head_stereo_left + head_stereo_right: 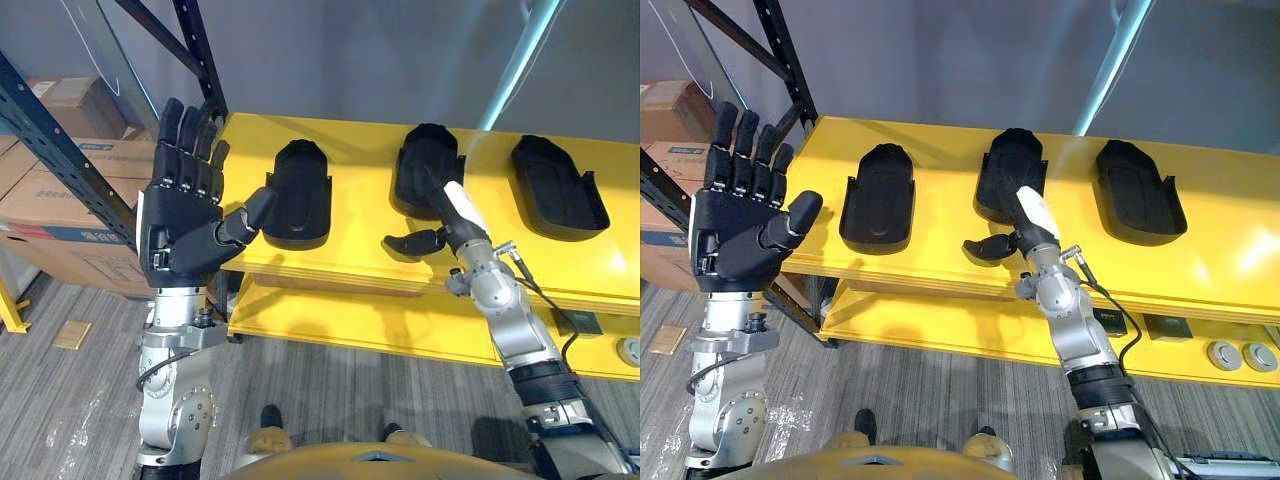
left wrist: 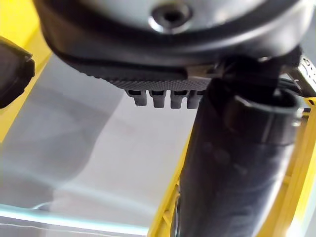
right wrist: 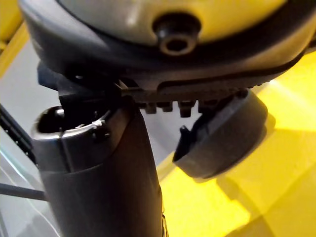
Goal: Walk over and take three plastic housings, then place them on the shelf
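Note:
Three black plastic housings lie in a row on the yellow shelf (image 1: 350, 140): a left one (image 1: 298, 193), a middle one (image 1: 428, 160) and a right one (image 1: 555, 185). My right hand (image 1: 455, 215) reaches onto the middle housing with its fingers straight along it and its thumb sticking out to the left, over the shelf's front edge. The right wrist view shows that housing (image 3: 222, 133) just past the fingers. My left hand (image 1: 180, 215) is raised left of the shelf, palm up and open, holding nothing, with its thumb close to the left housing.
A dark blue rack upright (image 1: 60, 150) slants past my left hand, with cardboard boxes (image 1: 60, 200) stacked behind it. A lower yellow shelf board (image 1: 350, 320) sits under the top one. A teal pole (image 1: 520, 60) rises behind the shelf.

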You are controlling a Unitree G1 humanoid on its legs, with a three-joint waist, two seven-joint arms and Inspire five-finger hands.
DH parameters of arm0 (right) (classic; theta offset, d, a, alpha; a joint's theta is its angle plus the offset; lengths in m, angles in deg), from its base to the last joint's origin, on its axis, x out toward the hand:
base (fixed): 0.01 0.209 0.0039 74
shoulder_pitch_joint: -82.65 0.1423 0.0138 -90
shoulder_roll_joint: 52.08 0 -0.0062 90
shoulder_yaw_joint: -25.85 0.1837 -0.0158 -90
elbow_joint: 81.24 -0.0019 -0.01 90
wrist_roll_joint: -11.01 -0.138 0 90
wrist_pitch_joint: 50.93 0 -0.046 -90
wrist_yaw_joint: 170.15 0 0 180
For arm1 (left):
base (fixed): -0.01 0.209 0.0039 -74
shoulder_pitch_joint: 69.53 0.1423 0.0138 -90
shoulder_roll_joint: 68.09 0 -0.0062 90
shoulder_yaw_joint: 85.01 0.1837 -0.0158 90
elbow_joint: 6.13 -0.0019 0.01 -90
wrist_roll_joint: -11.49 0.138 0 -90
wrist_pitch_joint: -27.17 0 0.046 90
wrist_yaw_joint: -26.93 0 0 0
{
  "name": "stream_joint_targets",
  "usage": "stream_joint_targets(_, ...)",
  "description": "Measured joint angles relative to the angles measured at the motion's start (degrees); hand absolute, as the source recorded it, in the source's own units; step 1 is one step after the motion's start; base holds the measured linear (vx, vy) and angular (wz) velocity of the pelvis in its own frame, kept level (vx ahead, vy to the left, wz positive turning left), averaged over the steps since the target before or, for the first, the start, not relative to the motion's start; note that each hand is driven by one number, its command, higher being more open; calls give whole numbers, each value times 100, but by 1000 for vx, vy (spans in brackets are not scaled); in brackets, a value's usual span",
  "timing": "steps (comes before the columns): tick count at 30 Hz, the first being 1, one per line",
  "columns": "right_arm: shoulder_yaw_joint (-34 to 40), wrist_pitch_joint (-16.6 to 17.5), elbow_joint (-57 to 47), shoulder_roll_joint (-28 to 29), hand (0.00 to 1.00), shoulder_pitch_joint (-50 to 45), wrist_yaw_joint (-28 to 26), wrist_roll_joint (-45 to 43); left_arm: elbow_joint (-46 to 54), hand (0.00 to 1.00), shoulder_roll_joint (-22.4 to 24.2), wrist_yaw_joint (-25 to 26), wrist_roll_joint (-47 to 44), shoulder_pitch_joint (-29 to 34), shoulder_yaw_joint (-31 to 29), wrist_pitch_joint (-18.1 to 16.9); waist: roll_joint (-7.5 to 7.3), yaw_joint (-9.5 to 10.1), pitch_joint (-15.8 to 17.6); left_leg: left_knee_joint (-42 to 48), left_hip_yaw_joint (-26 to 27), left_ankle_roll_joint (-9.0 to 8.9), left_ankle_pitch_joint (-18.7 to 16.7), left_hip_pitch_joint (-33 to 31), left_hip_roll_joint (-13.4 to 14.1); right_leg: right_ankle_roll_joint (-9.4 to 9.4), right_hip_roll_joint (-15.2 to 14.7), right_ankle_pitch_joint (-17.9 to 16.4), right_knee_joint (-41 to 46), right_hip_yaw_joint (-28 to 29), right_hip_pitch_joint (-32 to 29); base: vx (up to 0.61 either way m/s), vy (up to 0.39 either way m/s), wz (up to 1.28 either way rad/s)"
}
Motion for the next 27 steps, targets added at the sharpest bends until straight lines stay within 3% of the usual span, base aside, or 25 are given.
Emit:
stream_joint_targets(8,-91,246,117,-24,100,345,681,-127,-279,100,-29,17,-54,-1,347,103,-6,80,-19,4,-130,4,70,-180,-4,-9,2,8,0,-136,-93,5,-6,8)
stream_joint_targets(17,-256,263,117,292,100,438,705,-534,-280,100,-29,89,-79,11,389,103,-5,78,-21,3,-151,6,88,-178,-6,-9,1,8,8,-147,-82,0,0,0)
stream_joint_targets(21,-324,-108,131,401,100,438,706,-386,-305,100,-29,141,-75,12,393,102,-4,84,-22,0,-147,10,101,-176,-6,-12,1,10,12,-141,-85,0,0,0)
stream_joint_targets(27,-317,-833,416,398,100,439,667,541,-444,100,-29,197,-142,89,398,97,-3,77,-22,-1,-136,13,108,-178,-5,-16,0,14,10,-137,-98,0,0,0)
